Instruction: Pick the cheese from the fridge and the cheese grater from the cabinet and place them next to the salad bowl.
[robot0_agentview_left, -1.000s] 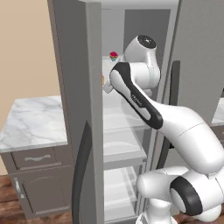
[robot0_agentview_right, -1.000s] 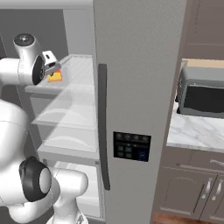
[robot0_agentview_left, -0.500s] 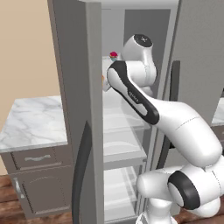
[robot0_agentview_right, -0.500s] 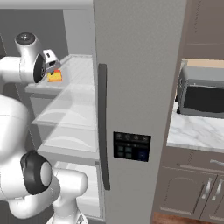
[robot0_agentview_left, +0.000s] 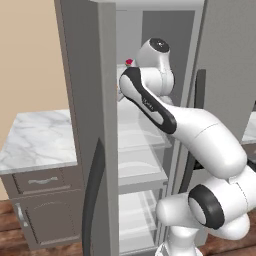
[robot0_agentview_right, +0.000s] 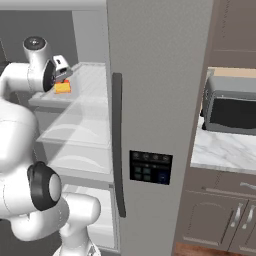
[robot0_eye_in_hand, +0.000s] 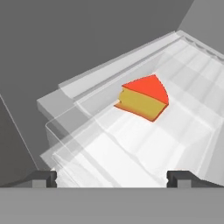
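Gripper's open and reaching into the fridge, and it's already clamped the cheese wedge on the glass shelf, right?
Not clamped. The hand view shows the cheese lying free on the glass shelf, ahead of the open gripper. The reach into the fridge is right.

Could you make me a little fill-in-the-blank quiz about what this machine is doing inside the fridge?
1. The cheese lies on a clear glass ____ of the fridge.
2. The gripper has its jaws ____, with the cheese ahead of them, not yet held.
3. The rind of the cheese is coloured ____.
4. On the counter beside the fridge stands a dark ____.

Missing words: shelf; open; red; microwave
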